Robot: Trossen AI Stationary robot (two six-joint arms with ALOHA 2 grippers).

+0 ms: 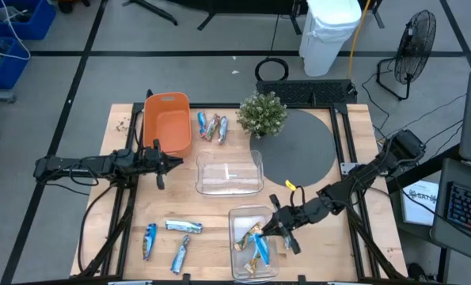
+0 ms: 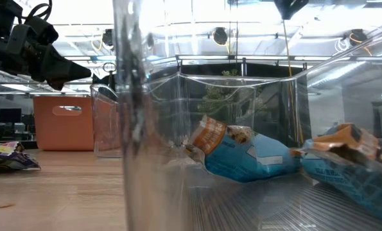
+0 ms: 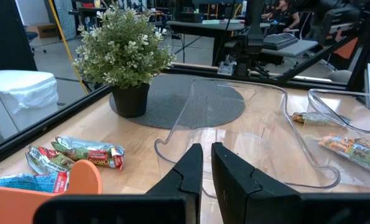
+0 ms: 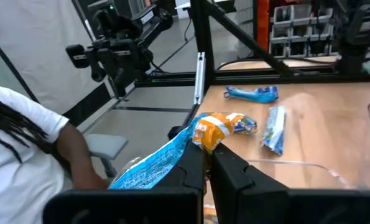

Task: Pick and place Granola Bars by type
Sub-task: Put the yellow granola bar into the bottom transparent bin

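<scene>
My right gripper [image 1: 271, 226] is over the near clear bin [image 1: 237, 261], shut on a blue bar with an orange end [image 4: 172, 152]. Two more blue-and-orange bars [image 1: 259, 252] lie in that bin, also seen through its wall in the low view [image 2: 248, 157]. Three blue-and-silver bars [image 1: 180, 237] lie flat on the wood near the table's left front. Several bars [image 1: 211, 127], blue and reddish, lie between the orange bin [image 1: 169, 120] and the plant. My left gripper [image 1: 161, 166] hangs shut and empty beside the orange bin. My right gripper pinches the blue bar between its two fingers, just behind the orange end [image 4: 217, 129]. The fingers lie across the bar. The orange end sticks out beyond the fingers and the blue length [image 4: 148, 167] trails to the other side. Whether it rests on the bin cannot be told.
A second clear bin [image 1: 230, 172] sits mid-table, in front of my left gripper [image 3: 208, 163]. A potted plant [image 1: 262, 115] stands on a round grey mat [image 1: 306, 146] at the far right. A person in a white sleeve [image 4: 23, 149] is beyond the table.
</scene>
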